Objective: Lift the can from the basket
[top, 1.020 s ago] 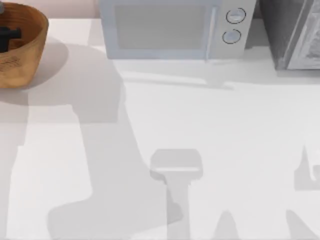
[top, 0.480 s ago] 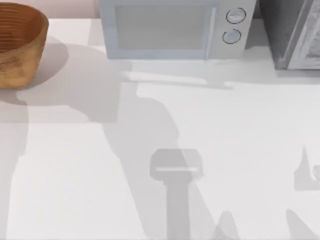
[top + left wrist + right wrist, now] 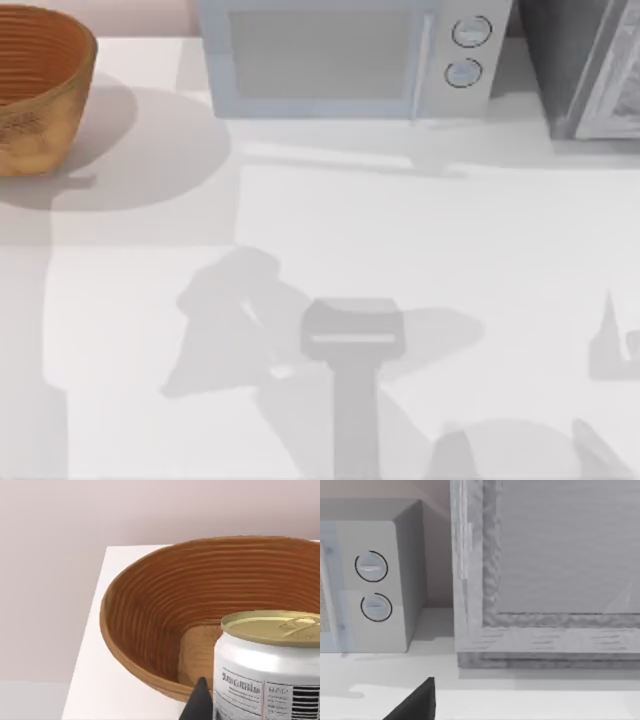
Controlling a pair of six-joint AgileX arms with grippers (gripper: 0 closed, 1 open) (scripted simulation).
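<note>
The can (image 3: 272, 630), with a gold-tan lid and silver sides bearing a printed label, fills the near corner of the left wrist view. My left gripper (image 3: 260, 707) is shut on it, and one dark fingertip (image 3: 200, 702) presses against its side. The can hangs above and in front of the basket (image 3: 150, 615), whose ribbed orange-brown inside holds nothing. From above, the basket (image 3: 40, 90) stands at the table's far left corner. A dark part of my right gripper (image 3: 415, 705) faces the back right of the table.
A pale microwave (image 3: 340, 60) with two round knobs stands at the back centre. A grey cabinet (image 3: 590, 70) stands at the back right, close in front of the right wrist camera as the cabinet (image 3: 545, 570). Arm shadows lie across the white table (image 3: 450, 240).
A second ago the left gripper's dark fingers were inside the basket; they have since risen out of the top view. The arm's shadow has swung from the basket toward the table's middle.
</note>
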